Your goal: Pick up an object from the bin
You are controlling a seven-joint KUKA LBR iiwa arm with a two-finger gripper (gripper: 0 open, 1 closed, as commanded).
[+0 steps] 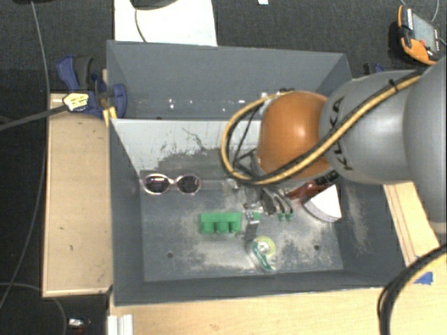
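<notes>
Gripper (253,216): low over the middle of the bin floor, hanging beneath the orange wrist cover (293,135).
Grip state: cannot be told, since the tool's end is dark and partly masked by cables and the wrist.
Nearest thing: a green block (220,222) - bright green, oblong, with small bumps along its lower edge. It lies flat on the floor just left of the gripper, its right end beside the tool. Whether the two touch cannot be told.
In front of the tool: a small round clear thing with green and yellowish parts (264,252), near the bin's front wall and apart from the block.
To the tool's right: a small green bit (285,216), just beside the gripper.
Farther right: a white round thing (327,206), partly under the arm, with a dark red thing (307,188) at its upper left edge.
Far left: a pair of sunglasses (171,183) lying flat - well apart from the gripper.
Arm (380,135): grey, reaching in from the right, with a yellow-and-black cable looped round the orange cover.
Bin (209,82): grey metal, its floor scuffed and dusty.
</notes>
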